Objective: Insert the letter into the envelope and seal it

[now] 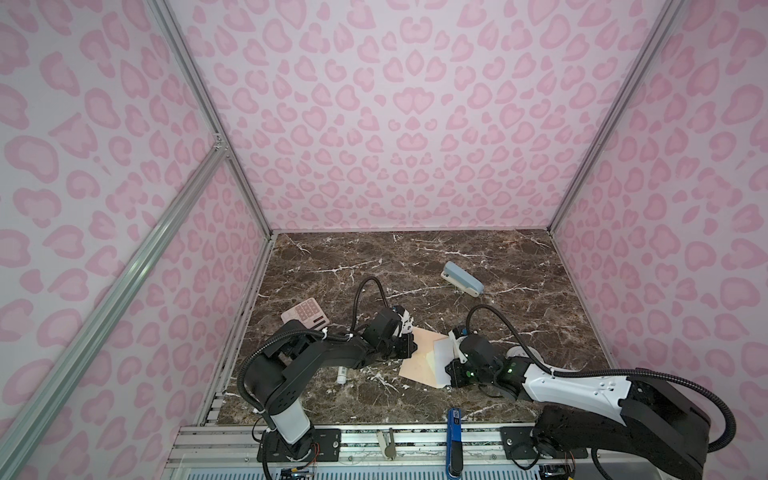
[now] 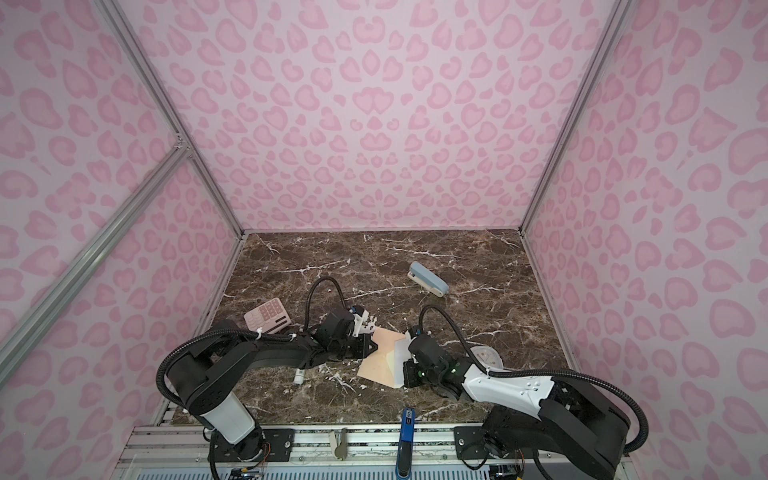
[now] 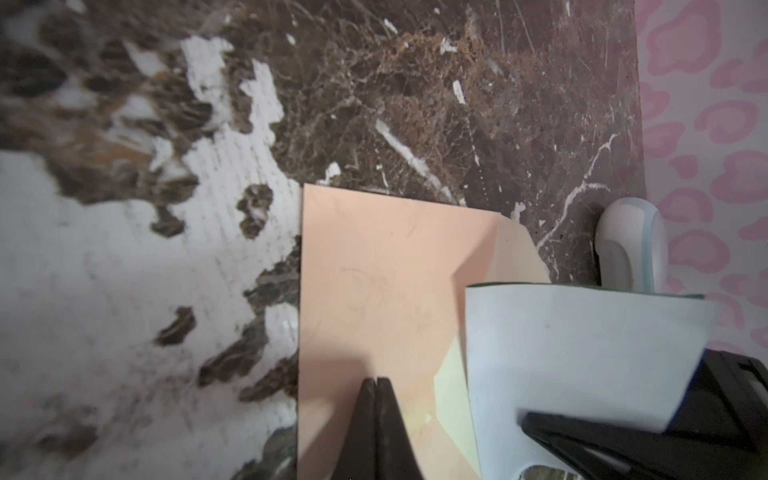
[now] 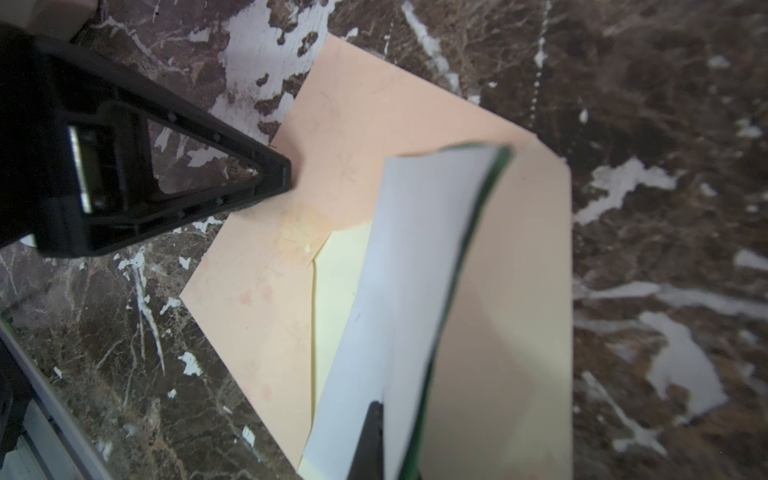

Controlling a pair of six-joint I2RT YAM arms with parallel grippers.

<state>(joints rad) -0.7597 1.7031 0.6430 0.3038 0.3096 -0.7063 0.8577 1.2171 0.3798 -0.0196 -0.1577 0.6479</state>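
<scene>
The letter's (image 4: 415, 270) thin green edge is shown clearly in the right wrist view but cannot be made out in the top views. A blue-grey stapler (image 1: 462, 278), well apart on the marble bench (image 1: 519, 299), is shown only in the top views. Both arms are stretched low toward the lower middle of the frame. The left tool (image 3: 376, 384) is fully closed, with its tips pressed on the envelope's (image 4: 353, 124) peach face. The right tool (image 4: 378, 415) is clamped on the letter. The letter is held bowed, white side showing, above the envelope's open cream-lined mouth. The envelope is laid flat on the bench, flap open.
</scene>
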